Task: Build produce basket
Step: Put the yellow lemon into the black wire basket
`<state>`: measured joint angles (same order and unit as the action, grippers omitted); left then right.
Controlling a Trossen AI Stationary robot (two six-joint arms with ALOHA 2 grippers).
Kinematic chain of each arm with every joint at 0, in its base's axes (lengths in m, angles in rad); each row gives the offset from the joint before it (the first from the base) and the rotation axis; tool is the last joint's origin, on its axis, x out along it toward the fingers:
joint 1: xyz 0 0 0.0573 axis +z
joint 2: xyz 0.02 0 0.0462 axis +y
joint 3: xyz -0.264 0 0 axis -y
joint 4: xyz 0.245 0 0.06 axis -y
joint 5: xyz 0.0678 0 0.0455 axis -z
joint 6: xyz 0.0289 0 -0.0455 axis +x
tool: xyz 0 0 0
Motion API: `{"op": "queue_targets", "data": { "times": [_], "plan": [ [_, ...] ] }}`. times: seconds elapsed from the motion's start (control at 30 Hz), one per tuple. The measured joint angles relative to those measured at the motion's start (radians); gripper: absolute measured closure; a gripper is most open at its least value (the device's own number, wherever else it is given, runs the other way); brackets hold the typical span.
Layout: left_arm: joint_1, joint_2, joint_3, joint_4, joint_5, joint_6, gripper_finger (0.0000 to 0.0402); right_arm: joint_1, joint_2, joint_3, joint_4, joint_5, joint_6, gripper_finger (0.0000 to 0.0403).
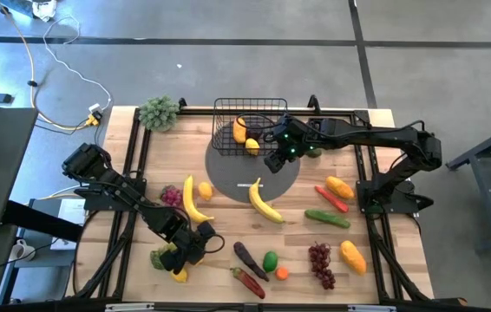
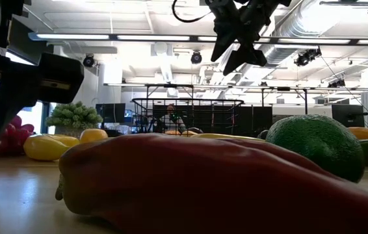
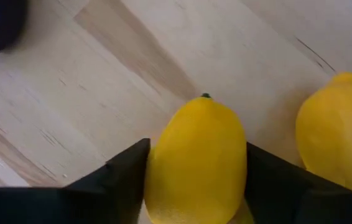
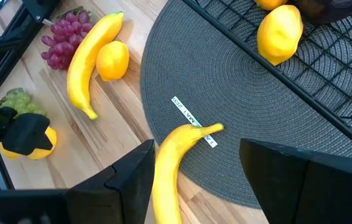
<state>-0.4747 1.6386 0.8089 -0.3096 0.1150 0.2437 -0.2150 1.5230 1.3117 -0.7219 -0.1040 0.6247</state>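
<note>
My left gripper (image 1: 182, 260) is down at the table's near left, with a yellow lemon (image 3: 198, 162) between its fingers. A second lemon (image 3: 338, 137) lies right beside it. The black wire basket (image 1: 247, 111) stands at the far middle on a round grey mat (image 1: 228, 169) and holds a lemon (image 4: 280, 34) and an orange fruit (image 1: 239, 130). My right gripper (image 1: 278, 158) hangs open above the mat beside the basket, with nothing between its fingers. Under it a banana (image 4: 173, 165) lies partly on the mat. My left gripper pinches the lemon between its two fingers, one finger (image 3: 129, 171) on each long side (image 3: 157, 162). The fingers come from above, slanting down, and lie along the lemon, whose stem end (image 3: 206, 96) points away from them. The lemon lies on the wooden table.
Produce is scattered over the table: green grapes (image 1: 159, 257), purple grapes (image 1: 170, 196), a banana (image 1: 192, 198) with a lemon (image 1: 204, 191), eggplant (image 1: 247, 258), avocado (image 1: 270, 260), red pepper (image 1: 247, 282), red grapes (image 1: 320, 264), cucumber (image 1: 327, 217), mangoes (image 1: 353, 256). A leafy bunch (image 1: 159, 113) sits far left.
</note>
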Motion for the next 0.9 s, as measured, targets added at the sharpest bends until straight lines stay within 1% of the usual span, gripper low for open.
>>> {"op": "queue_targets", "data": {
  "times": [0.1, 0.2, 0.5, 0.6, 0.9],
  "plan": [
    [0.003, 0.000, 0.000, 0.001, -0.024, -0.042, 0.0230, 0.000, 0.000, 0.000, 0.000, 0.000, 0.004, 0.0187],
    [0.003, 0.000, 0.000, 0.003, -0.047, -0.091, 0.0248, 0.000, 0.000, 0.000, 0.000, 0.000, -0.001, 0.0187],
    [0.021, -0.015, 0.001, -0.001, -0.087, -0.234, 0.0246, -0.006, 0.000, 0.000, 0.000, 0.000, -0.012, 0.0187],
    [0.050, -0.045, 0.001, -0.003, -0.093, -0.267, 0.0249, -0.010, 0.000, 0.000, 0.000, 0.000, -0.016, 0.0187],
    [0.189, -0.158, 0.001, -0.002, -0.190, -0.267, 0.0249, -0.038, -0.006, 0.000, 0.002, 0.000, -0.047, 0.0187]
  ]
}}
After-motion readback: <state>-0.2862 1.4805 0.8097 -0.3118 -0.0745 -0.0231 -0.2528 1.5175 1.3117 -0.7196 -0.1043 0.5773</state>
